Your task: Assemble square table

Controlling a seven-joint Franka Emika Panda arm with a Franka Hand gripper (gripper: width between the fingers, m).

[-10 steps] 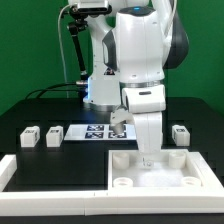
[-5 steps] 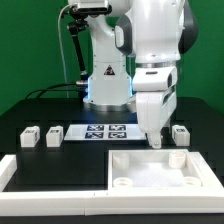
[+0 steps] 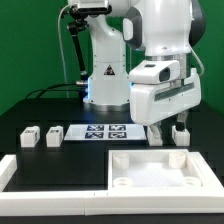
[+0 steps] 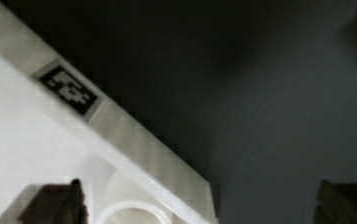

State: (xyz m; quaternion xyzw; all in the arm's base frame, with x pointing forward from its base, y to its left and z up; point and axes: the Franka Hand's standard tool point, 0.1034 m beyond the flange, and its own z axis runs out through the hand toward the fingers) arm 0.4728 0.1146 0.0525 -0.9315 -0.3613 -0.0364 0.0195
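The white square tabletop [image 3: 160,170] lies at the front right with its raised corner sockets facing up. Two white tagged legs [image 3: 30,137] [image 3: 53,134] stand at the exterior view's left. A third leg [image 3: 182,135] stands behind the tabletop's far right corner. My gripper [image 3: 168,134] hangs open and empty just above the table beside that third leg, at the tabletop's far edge. In the wrist view the open gripper [image 4: 200,205] looks down on the tabletop's edge [image 4: 33,140], a tag [image 4: 68,88] and one round socket [image 4: 136,212]. Nothing lies between the fingers [image 4: 50,205].
The marker board [image 3: 105,131] lies flat behind the tabletop, in the middle. A long white border rail [image 3: 50,186] runs along the front, with a short one at the left [image 3: 8,168]. The robot's base [image 3: 105,75] stands at the back.
The arm has swung from over the tabletop's middle toward the exterior view's right and back, and the wrist has turned. The gripper now hangs by the right-hand leg.
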